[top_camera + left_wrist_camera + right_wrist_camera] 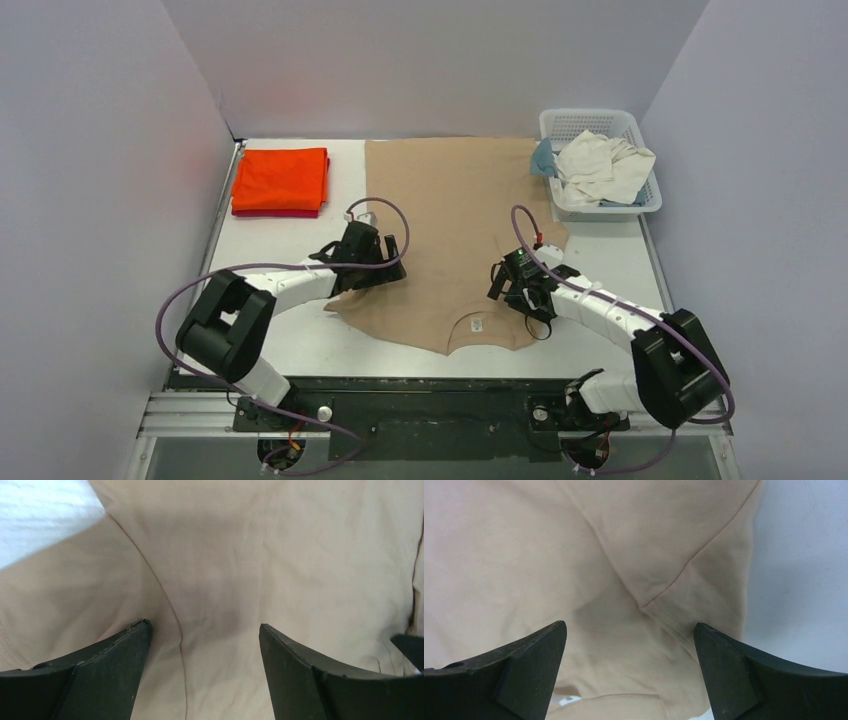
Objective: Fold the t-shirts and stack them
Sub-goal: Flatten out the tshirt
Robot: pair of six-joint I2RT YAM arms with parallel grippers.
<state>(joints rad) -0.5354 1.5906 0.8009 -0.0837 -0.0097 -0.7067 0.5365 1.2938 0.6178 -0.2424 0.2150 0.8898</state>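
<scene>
The tan t-shirt, lying flat on the table with its collar nearest the arms, is being hovered over at each sleeve seam by the left gripper and right gripper, both being held spread, nothing pinched.

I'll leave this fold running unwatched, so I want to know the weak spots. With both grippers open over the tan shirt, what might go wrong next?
1. The left gripper and right gripper hang open over the flat tan shirt at its sleeve seams. A pinch may catch only the top layer, skewing the fold.
2. The shirt's far right corner reaches the basket. A pull might snag there.
</scene>
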